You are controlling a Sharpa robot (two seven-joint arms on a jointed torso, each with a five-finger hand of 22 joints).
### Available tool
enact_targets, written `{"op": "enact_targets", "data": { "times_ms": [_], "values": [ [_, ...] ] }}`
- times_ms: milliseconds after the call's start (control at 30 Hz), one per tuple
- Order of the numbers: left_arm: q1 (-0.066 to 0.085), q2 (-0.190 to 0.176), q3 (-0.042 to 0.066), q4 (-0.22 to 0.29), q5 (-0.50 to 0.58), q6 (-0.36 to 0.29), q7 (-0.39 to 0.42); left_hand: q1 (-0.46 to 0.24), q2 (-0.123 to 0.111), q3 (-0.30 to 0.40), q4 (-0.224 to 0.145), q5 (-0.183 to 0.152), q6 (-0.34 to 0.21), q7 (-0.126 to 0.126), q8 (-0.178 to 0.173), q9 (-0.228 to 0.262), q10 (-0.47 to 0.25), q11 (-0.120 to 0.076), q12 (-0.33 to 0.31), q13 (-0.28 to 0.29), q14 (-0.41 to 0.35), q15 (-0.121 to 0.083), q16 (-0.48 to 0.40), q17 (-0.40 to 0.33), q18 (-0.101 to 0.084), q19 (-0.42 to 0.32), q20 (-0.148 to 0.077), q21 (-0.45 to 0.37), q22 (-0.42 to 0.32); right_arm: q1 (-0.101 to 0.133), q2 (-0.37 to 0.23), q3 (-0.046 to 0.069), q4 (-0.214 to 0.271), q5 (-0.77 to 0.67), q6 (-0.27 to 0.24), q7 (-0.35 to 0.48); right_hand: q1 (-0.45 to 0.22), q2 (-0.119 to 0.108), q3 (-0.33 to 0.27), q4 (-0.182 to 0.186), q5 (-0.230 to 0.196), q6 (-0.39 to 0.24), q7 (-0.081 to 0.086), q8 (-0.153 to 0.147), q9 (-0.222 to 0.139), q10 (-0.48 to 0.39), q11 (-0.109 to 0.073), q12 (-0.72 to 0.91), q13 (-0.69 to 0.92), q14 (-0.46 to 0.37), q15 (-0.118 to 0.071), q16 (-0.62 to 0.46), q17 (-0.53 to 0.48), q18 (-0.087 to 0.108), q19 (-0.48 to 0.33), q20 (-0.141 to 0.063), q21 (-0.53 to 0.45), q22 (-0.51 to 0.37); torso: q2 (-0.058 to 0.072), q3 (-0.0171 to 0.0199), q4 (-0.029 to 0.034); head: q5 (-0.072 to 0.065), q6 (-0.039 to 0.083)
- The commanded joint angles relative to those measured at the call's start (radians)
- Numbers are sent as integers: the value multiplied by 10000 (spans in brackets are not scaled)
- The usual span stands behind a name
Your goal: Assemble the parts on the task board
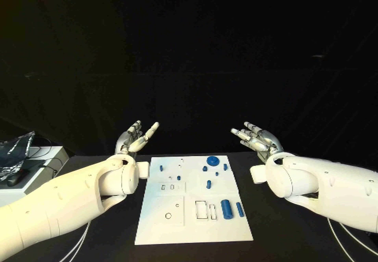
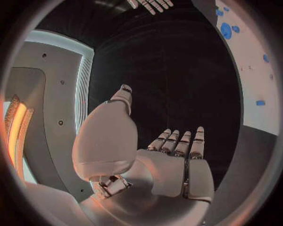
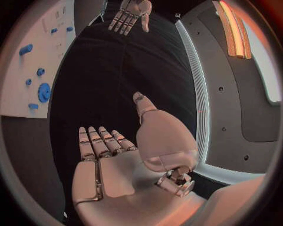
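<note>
The white task board [image 1: 193, 229] lies flat in the middle of the black table. Small blue parts are scattered on it: a round gear [image 1: 212, 160] near its far edge, a thick cylinder [image 1: 226, 208] and a thinner peg [image 1: 239, 209] near the right side, and several small pieces [image 1: 208, 184] between them. My left hand [image 1: 135, 137] is raised above the table left of the board, fingers spread, holding nothing. My right hand [image 1: 258, 137] is raised to the board's right, also open and empty. The wrist views show each palm [image 2: 171, 169] [image 3: 109, 174] bare.
A grey box with cables [image 1: 23, 161] stands at the table's left edge. The board [image 3: 29, 61] with its blue gear [image 3: 44, 92] lies off to one side in the right wrist view, and my left hand [image 3: 131, 13] appears across from it.
</note>
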Motion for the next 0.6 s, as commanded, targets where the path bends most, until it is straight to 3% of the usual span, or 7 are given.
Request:
{"op": "enact_targets", "data": {
  "times_ms": [33, 167, 200, 333, 433, 533, 600],
  "values": [
    [9, 52, 21, -46, -466, 788, -339, 493, 8, 157, 128, 72, 231, 122, 65, 27, 200, 203, 68, 32, 189, 188, 78, 35, 223, 113, 182, 99, 36, 204, -26, -133, -144, -540, 1634, -834, 1135, 118, 113, -493, -115, 305, 1399, 55, 36, 293, 125, 76, 31, 294, 135, 58, 31, 52, 312, 197, 320, 53, 1, -2, -2, 0, 1],
    [9, 52, 21, -46, -466, 788, -339, 706, 356, 422, 107, 86, 1226, -9, 213, 124, 918, 385, 146, 91, 945, 372, 174, 105, 163, 475, 233, 239, 92, 325, -45, -220, -221, -593, 1847, -958, 1853, 85, 182, -910, -236, 892, 1434, 104, 79, 999, 155, 114, 73, 893, 146, 94, 68, 209, 859, 150, 675, 110, 1, -2, -2, 0, 1],
    [-73, -122, -3, 24, -440, 899, -245, 746, 431, 472, 99, 33, 1479, 79, 238, 138, 1159, 495, 155, 104, 1236, 394, 206, 124, 147, 687, 232, 313, 125, 277, 73, -221, -688, -2306, 1891, -588, 2053, 80, 257, -1065, -280, 1248, 1404, 128, 101, 1322, 139, 129, 91, 1124, 116, 106, 82, 278, 1065, 134, 795, 128, -39, -2, 21, 18, -162],
    [-97, -191, -42, -13, -473, 1052, -187, 1012, 805, 679, -7, 38, 2892, 99, 428, 231, 2894, 812, 329, 204, 3131, 509, 481, 250, 397, 2707, 135, 985, 443, 207, 192, -221, -980, -3317, 1767, -405, 2448, -9, 439, -1375, -572, 2876, 1219, 251, 194, 3181, -108, 227, 188, 3201, -193, 278, 183, 714, 3121, -74, 2091, 376, -20, -21, 14, 18, -169],
    [-112, -275, -72, 8, -597, 1258, -146, 1179, 1156, 680, -361, 36, 4475, 278, 542, 301, 4812, 908, 375, 291, 5702, 183, 692, 399, 828, 5144, -12, 1813, 746, 168, 299, -220, -1239, -4408, 1626, -324, 2588, -48, 528, -1502, -710, 5037, 1012, 400, 304, 5956, -492, 360, 288, 6087, -599, 438, 324, 998, 5157, -360, 2980, 503, 20, -48, 45, -40, -216],
    [-131, -362, -84, 77, -735, 1568, -149, 1193, 1445, 592, -739, 35, 5489, 408, 574, 338, 7477, 787, 568, 397, 8217, -102, 956, 500, 1147, 6108, -164, 2237, 852, 151, 360, -219, -1383, -5396, 1528, -331, 2537, -105, 681, -1561, -812, 6478, 826, 359, 343, 7874, -758, 369, 362, 8373, -978, 467, 382, 1043, 6191, -730, 3138, 500, 88, -53, 102, -54, -265],
    [-156, -446, -89, 146, -926, 2071, -118, 1291, 1684, 548, -1050, 40, 7551, 606, 909, 487, 9107, 455, 753, 463, 9267, -445, 1209, 612, 1309, 6749, -309, 2527, 930, 145, 422, -216, -1483, -6112, 1475, -351, 2528, -145, 867, -1631, -749, 7031, 747, 383, 370, 8146, -840, 409, 369, 8649, -1075, 422, 400, 919, 6433, -891, 3074, 453, 122, -48, 141, -73, -287]
  ]
}}
